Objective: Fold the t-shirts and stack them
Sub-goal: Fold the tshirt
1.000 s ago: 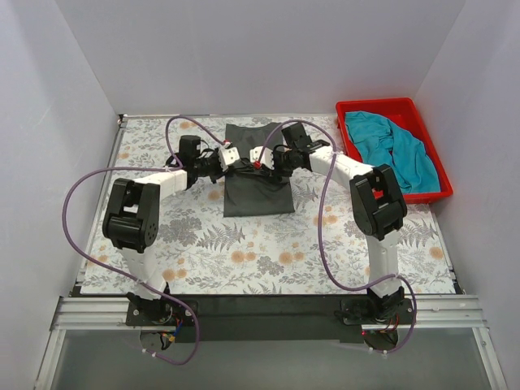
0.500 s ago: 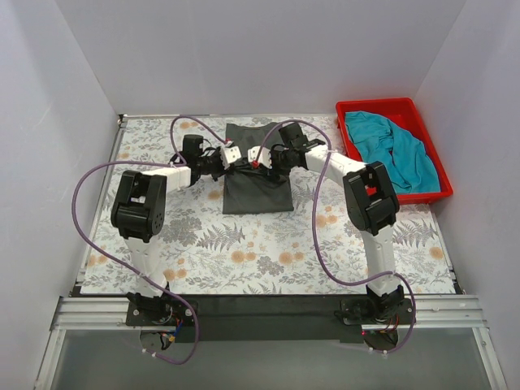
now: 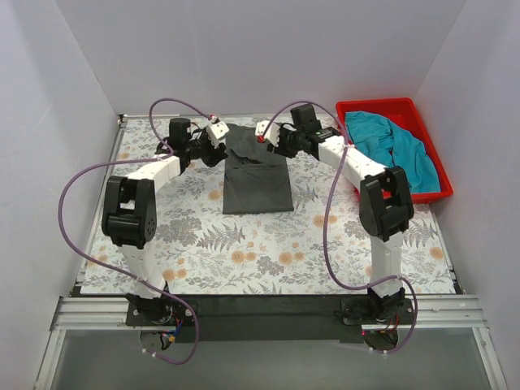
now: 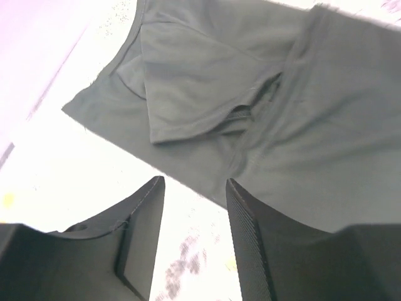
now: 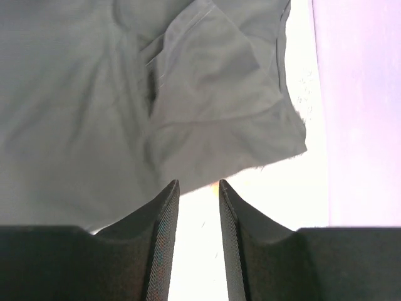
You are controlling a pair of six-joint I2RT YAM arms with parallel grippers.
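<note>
Ahead of left pincer (image 4: 194, 185) and right pincer (image 5: 198, 185), charcoal t-shirt (image 3: 258, 183) lies ungripped.

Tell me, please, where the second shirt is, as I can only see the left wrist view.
Observer: The teal shirt lies bunched in the red bin at the far right corner of the table, not yet folded.
Operator: Thank you. Is the right gripper holding anything?
Observer: No. The right gripper is open with nothing between its fingers, at the edge of the grey shirt.
Operator: And how does the grey shirt sit overall?
Observer: It lies as a narrow rectangle in the far middle of the table, its long side running away from the arms.
</note>
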